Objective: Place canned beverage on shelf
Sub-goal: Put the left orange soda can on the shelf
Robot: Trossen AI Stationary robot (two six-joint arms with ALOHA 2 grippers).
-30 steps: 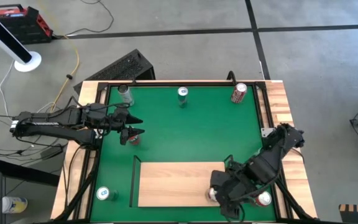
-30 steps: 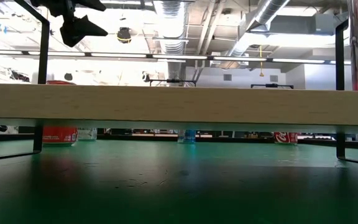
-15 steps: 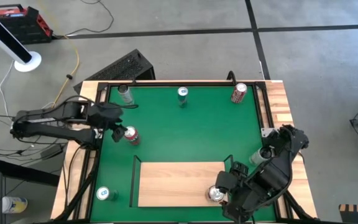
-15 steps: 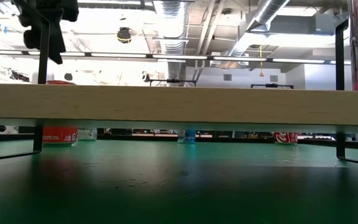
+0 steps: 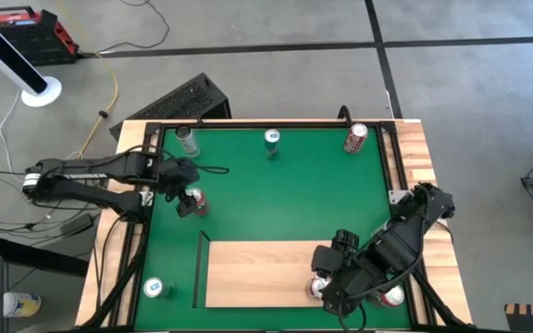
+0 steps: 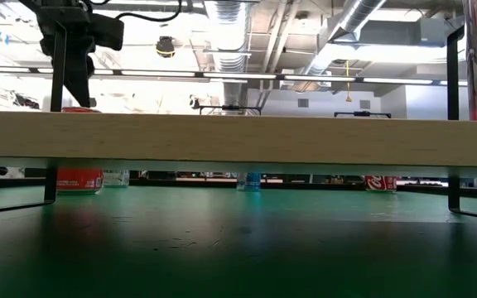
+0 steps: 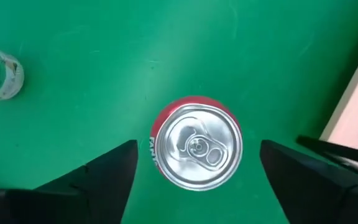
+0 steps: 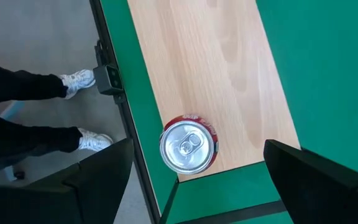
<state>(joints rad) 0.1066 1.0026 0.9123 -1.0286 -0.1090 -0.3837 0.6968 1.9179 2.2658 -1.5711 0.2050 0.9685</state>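
A red can (image 7: 196, 146) stands upright on the green mat (image 5: 285, 194) near its left edge. My left gripper (image 7: 197, 144) hangs above it, pointing down and open, one finger on each side of the can's top without touching it. The shelf (image 5: 262, 273) is a pale board with black rails at the mat's near edge. A second red can (image 8: 188, 144) stands on its right end near the corner. My right gripper (image 8: 197, 146) is open above that can, clear of it. In the low view the left gripper (image 6: 77, 50) shows above the shelf board (image 6: 238, 136).
At the mat's far edge stand a clear bottle (image 5: 186, 139), a green can (image 5: 272, 139) and a red can (image 5: 355, 137). A teal can (image 5: 156, 289) stands at the near left. Another can (image 5: 393, 296) is right of the shelf. A person's legs (image 8: 23, 118) are beside the table.
My left gripper has tipped from nearly level to pointing down and sunk over the red can on the mat. My right gripper's wrist has turned a little above the can on the shelf. No can has moved.
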